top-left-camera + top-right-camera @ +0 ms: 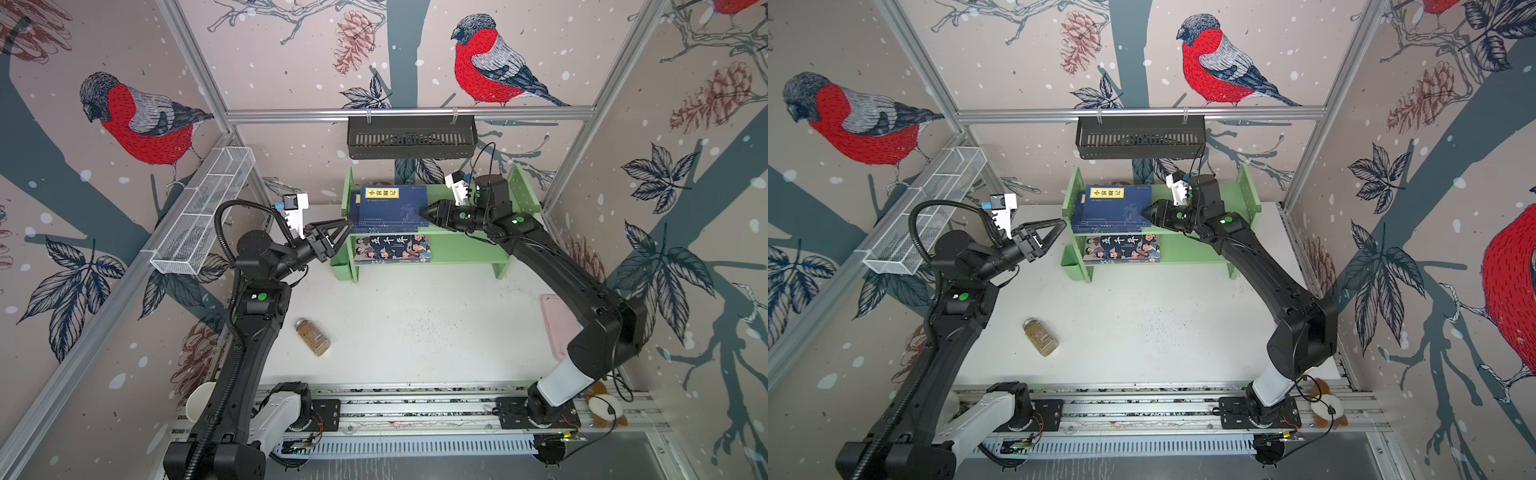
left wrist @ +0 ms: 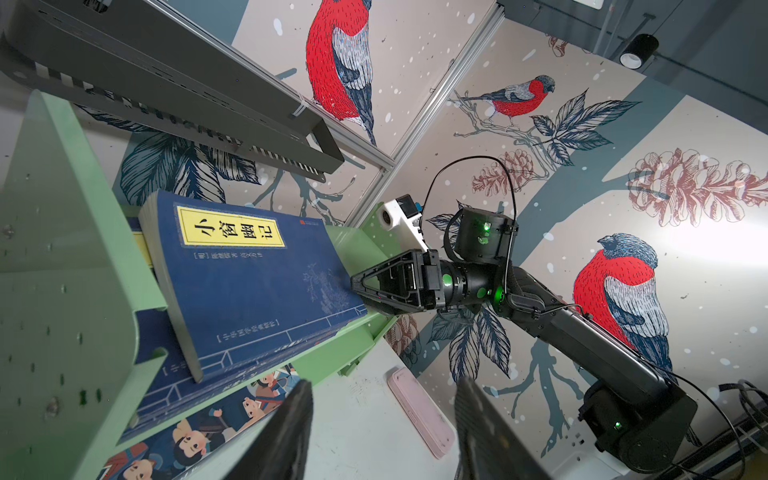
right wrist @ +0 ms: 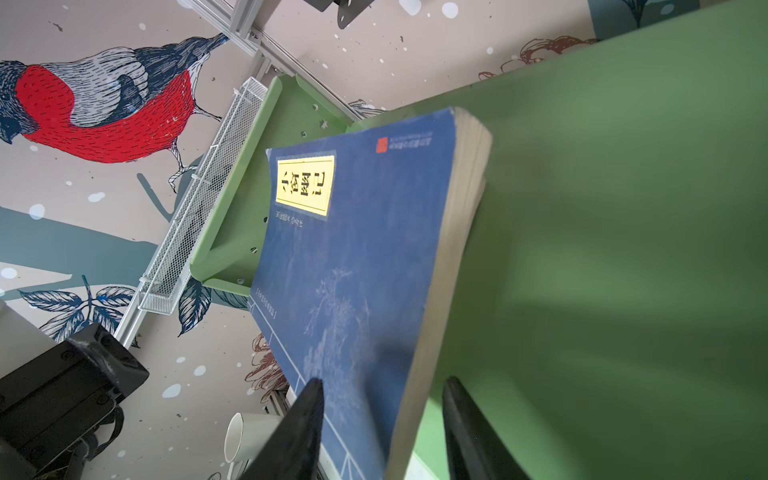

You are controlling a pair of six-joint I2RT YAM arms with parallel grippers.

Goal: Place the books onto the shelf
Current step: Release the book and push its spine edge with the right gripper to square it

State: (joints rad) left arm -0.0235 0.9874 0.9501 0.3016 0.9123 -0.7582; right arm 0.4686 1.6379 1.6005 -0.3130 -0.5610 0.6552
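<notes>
In both top views there's a white table (image 1: 415,332) speckled with dark crumbs, boxed in by bird-and-pinecone wallpaper (image 1: 490,62) on aluminium framing. A black slotted basket (image 1: 411,137) hangs on the back rail and a white wire basket (image 1: 208,208) on the side rail. A spice jar (image 1: 312,336) lies on its side near the left arm. A pink board (image 1: 557,324) sits half hidden under the right arm, with a plush toy (image 1: 604,409) by that arm's base.

The green shelf (image 1: 469,249) stands at the back. Navy books (image 1: 390,212) are stacked flat at the left end of its upper tier, and the cartoon-cover book (image 1: 392,248) lies flat on the lower one. The left gripper (image 1: 351,224) hangs just beside the shelf's left panel, and the right gripper (image 1: 422,212) is at the stack's right edge.

Over to the left wrist: its fingers (image 2: 291,428) stand well apart with nothing between them. The top navy book (image 2: 249,282) sits askew on the stack, yellow title label up. How many lie beneath, I can't count.

Right wrist: two dark fingers (image 3: 305,415) straddle that book's page edge, one over the cover and one on the shelf side. Whether they actually press it, I can't tell. A white cup (image 3: 245,436) peeks in, blurred.
</notes>
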